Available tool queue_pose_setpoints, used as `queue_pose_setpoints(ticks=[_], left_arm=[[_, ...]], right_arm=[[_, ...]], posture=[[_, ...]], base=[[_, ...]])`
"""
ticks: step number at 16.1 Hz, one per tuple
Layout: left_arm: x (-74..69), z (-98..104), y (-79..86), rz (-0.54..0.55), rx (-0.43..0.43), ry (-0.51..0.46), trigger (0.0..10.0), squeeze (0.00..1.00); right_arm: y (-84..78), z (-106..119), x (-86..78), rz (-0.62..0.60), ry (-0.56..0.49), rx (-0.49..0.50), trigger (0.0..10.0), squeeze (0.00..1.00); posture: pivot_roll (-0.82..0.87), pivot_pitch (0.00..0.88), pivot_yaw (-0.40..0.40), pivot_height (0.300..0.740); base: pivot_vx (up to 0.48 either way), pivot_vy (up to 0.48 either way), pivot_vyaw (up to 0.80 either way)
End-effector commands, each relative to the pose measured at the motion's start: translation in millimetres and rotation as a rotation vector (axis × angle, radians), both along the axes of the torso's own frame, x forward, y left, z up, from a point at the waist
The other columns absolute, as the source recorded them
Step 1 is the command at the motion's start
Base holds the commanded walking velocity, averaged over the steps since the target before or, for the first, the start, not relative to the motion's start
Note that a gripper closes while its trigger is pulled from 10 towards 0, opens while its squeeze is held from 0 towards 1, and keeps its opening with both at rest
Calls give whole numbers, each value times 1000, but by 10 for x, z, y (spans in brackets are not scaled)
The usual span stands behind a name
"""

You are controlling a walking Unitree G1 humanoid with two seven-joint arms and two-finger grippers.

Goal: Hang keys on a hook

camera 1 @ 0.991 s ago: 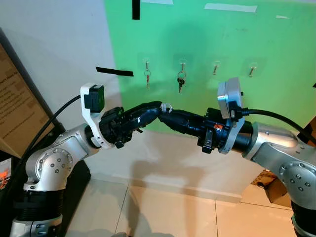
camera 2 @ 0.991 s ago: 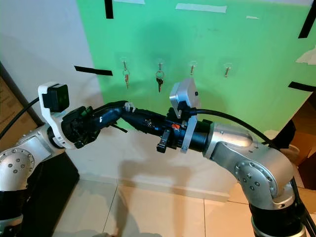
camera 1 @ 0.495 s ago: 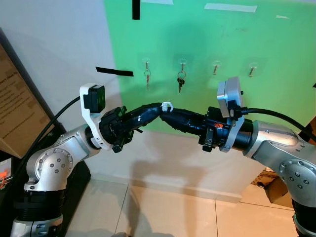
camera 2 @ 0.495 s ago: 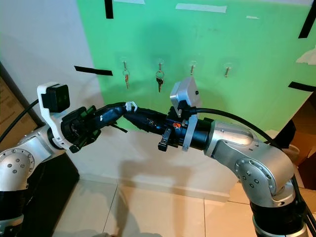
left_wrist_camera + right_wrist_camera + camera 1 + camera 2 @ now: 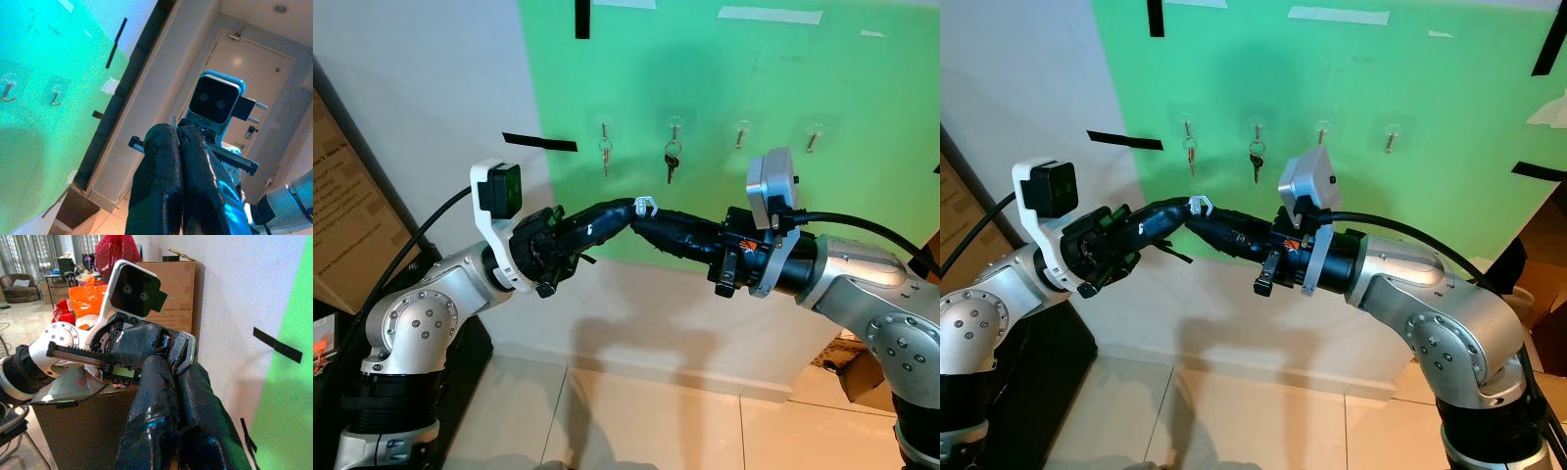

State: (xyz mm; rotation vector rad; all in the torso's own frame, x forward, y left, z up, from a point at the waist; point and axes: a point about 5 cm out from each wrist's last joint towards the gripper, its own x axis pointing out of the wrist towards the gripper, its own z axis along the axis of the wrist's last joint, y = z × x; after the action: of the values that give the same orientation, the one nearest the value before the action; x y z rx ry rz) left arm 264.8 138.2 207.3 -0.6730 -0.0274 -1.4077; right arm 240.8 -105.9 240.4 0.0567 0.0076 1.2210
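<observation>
Silver key ring [image 5: 644, 206], pinched between both tools' tips

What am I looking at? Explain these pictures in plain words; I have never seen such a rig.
This is a humanoid robot. The two wide pictures come from cameras in its head, and the two close ones look along each wrist. Its silver left arm and right arm reach toward each other. Their black jaws are shut, and the tips meet at a small pale object too small to identify. Behind them, a green wall carries four hooks. Two hold keys; the other two hooks are bare.
</observation>
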Motion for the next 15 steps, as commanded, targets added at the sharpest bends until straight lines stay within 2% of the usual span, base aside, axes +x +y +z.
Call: queue_pose_setpoints(ticks=[1, 3, 4, 12, 15], left_arm=[[40, -3, 26, 39, 17, 14, 0, 0], [54, 2, 31, 49, 13, 12, 0, 0], [61, 4, 36, 54, 13, 10, 0, 0], [133, 43, 101, 102, 25, -11, 0, 0], [168, 51, 131, 126, 37, -19, 0, 0]], right_arm=[[63, 64, -38, 60, -45, 1, 9961, 0], [56, 69, -27, 55, -39, 5, 10000, 0], [55, 69, -30, 60, -34, 8, 10000, 1000], [10, 9, -66, 58, -34, -22, 10000, 1000], [-122, -64, -36, -27, -26, -54, 10000, 1000]], posture=[[-145, 0, 40, 740], [-144, 0, 40, 740], [-145, 0, 40, 740], [-143, 0, 46, 740], [-142, 0, 44, 740]], base=[[0, 0, 0], [0, 0, 0], [0, 0, 0], [0, 0, 0], [0, 0, 0]])
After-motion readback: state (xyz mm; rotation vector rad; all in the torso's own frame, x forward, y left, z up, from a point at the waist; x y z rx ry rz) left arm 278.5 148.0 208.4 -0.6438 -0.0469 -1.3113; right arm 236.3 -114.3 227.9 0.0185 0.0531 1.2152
